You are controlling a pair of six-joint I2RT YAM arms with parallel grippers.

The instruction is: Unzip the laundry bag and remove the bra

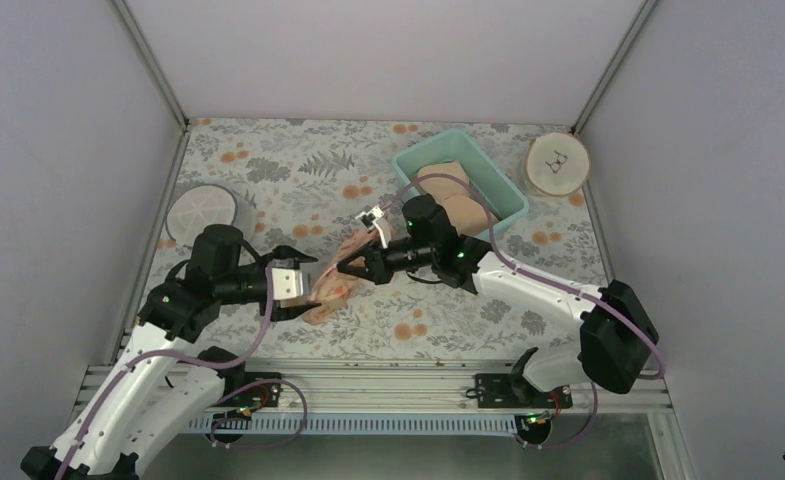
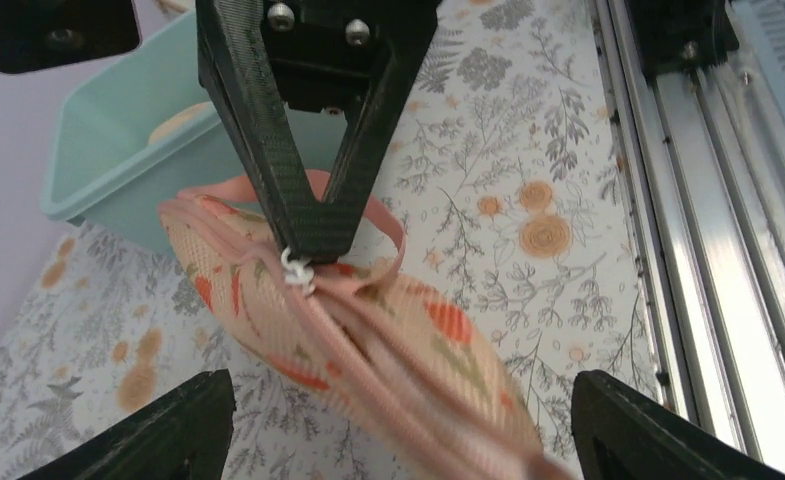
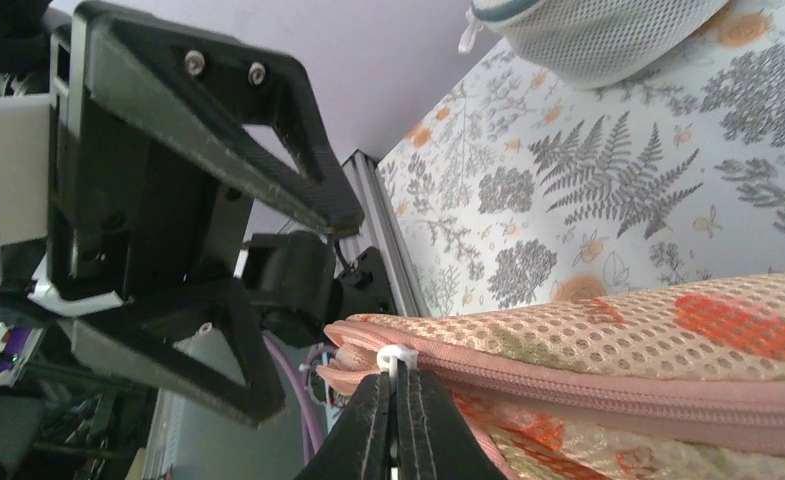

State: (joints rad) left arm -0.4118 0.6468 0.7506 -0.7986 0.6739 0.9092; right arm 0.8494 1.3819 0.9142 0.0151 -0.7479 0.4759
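teal bin (image 1: 496, 170), white drum (image 1: 206, 212), wooden disc (image 1: 558, 163)

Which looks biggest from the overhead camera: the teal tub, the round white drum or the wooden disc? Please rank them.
1. Teal tub, clearly largest.
2. White drum.
3. Wooden disc, only slightly smaller than the drum; those two look nearly alike.

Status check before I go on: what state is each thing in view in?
laundry bag, zipped shut where visible
zipper pull, pinched at the bag's end
right gripper, shut on the zipper pull
left gripper, open, fingers either side of the bag
teal bin, open-topped, holding a pale beige item
white drum, lying flat, untouched
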